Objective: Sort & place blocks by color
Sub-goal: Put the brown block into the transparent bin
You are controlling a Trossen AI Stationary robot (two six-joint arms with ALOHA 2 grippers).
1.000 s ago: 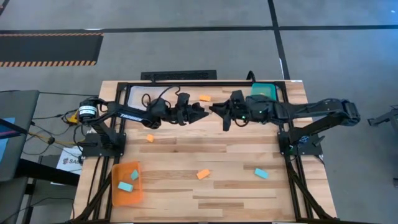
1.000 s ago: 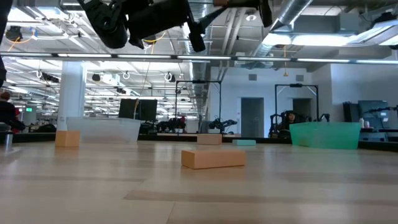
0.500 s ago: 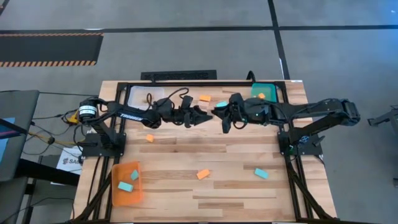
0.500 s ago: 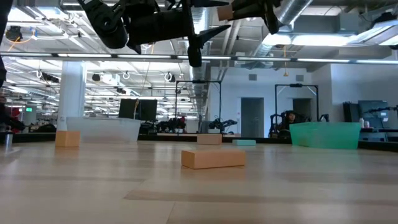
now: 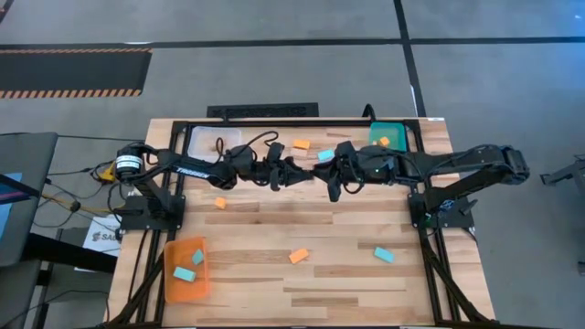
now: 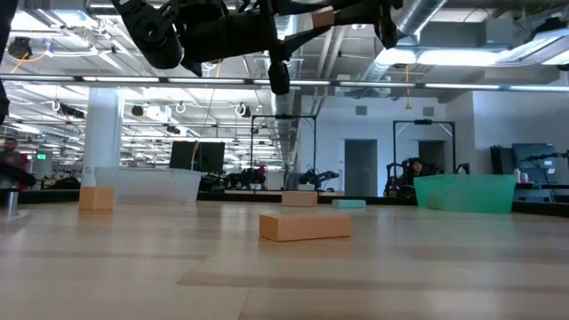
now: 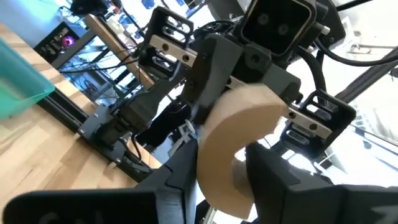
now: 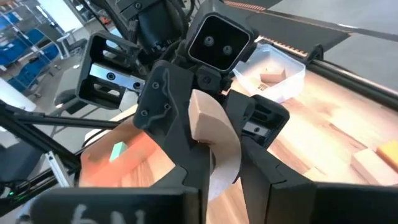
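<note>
Tan block (image 7: 239,146): pinched between both grippers' fingers, left gripper (image 5: 294,174) meeting right gripper (image 5: 325,173) above the worktop (image 5: 320,274), apparently for hand-over.

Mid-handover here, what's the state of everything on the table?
Tan block: in the air, held by the right gripper.
Left gripper: at that same block, facing the right gripper.
Orange tray: holds two light blue blocks.
Teal tray: holds one orange block.
Clear tray: holds one tan piece.
Loose blocks: three orange, two blue, one tan, lying on the table.
</note>
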